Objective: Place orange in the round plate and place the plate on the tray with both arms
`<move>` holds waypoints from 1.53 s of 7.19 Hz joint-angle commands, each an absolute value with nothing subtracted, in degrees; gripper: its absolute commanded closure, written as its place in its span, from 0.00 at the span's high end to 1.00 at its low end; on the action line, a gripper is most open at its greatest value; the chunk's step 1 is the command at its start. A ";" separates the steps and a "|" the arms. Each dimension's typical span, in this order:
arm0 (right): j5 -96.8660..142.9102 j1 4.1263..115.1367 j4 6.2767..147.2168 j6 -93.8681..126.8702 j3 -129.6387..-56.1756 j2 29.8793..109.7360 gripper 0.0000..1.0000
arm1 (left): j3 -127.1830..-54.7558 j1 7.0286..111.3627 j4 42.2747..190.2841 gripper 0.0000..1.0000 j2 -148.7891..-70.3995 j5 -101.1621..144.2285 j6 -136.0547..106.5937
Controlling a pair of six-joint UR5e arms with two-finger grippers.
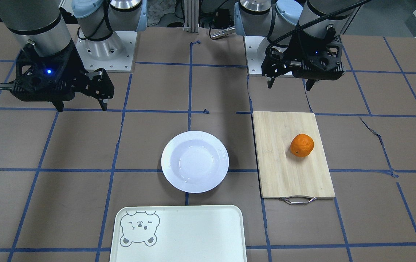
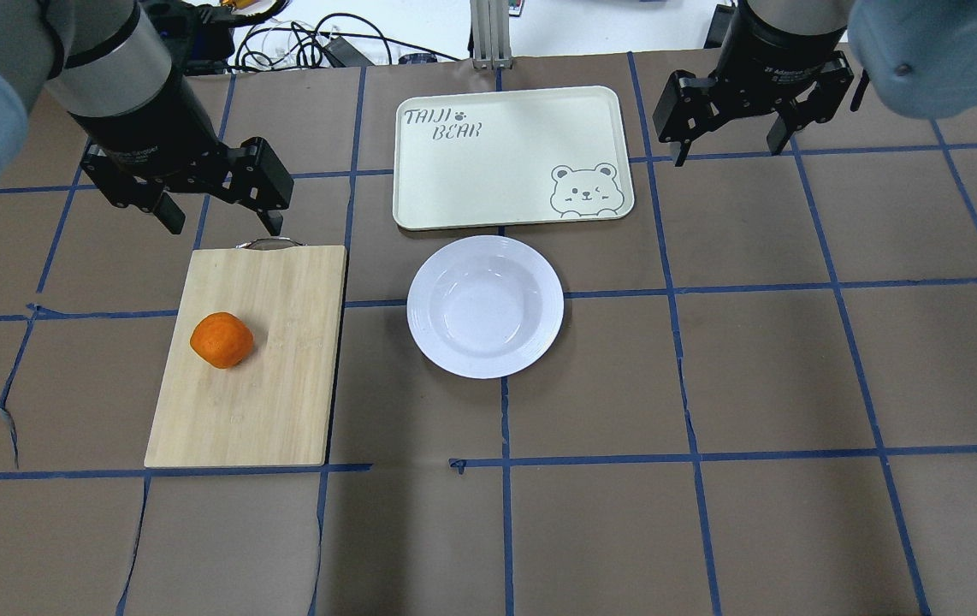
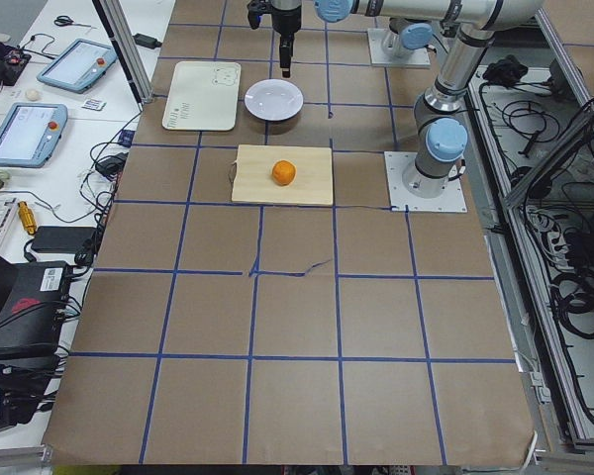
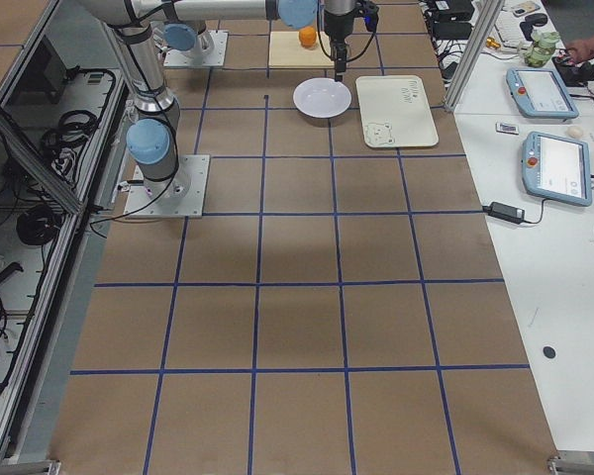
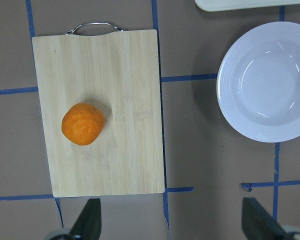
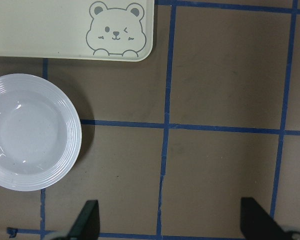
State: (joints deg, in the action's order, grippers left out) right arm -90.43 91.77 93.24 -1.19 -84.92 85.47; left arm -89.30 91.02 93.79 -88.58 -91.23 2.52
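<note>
The orange (image 2: 222, 340) (image 1: 301, 145) (image 5: 83, 124) rests on a bamboo cutting board (image 2: 275, 385). An empty white round plate (image 2: 424, 308) (image 1: 168, 160) (image 6: 75, 135) lies mid-table. Just beyond it sits the mint tray (image 2: 497, 171) (image 1: 193, 236) with its bear face. My left gripper (image 2: 223, 224) (image 1: 289, 85) hovers open over the middle of the board's length, holding nothing, well above the orange. To the right of the tray, my right gripper (image 2: 728, 152) (image 1: 82, 107) hangs open and empty above the table.
The cutting board has a metal handle (image 2: 266, 244) toward the tray side. Brown paper with blue tape lines (image 2: 677, 368) covers the table. Tablets and cables (image 3: 20, 129) lie on a side bench beyond the table edge.
</note>
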 commanded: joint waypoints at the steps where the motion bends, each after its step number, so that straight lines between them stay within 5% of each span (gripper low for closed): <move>1: -90.18 91.58 93.16 -1.05 -84.81 85.61 1.00 | -89.38 91.05 93.69 1.00 -88.77 -91.32 2.55; 8: -90.35 91.58 93.08 -0.88 -84.55 86.48 1.00 | -91.23 90.36 92.72 1.00 -90.08 -91.32 6.74; 11: -90.35 91.50 93.08 -0.97 -84.55 86.48 1.00 | -100.24 88.08 83.54 1.00 -93.68 -99.02 15.17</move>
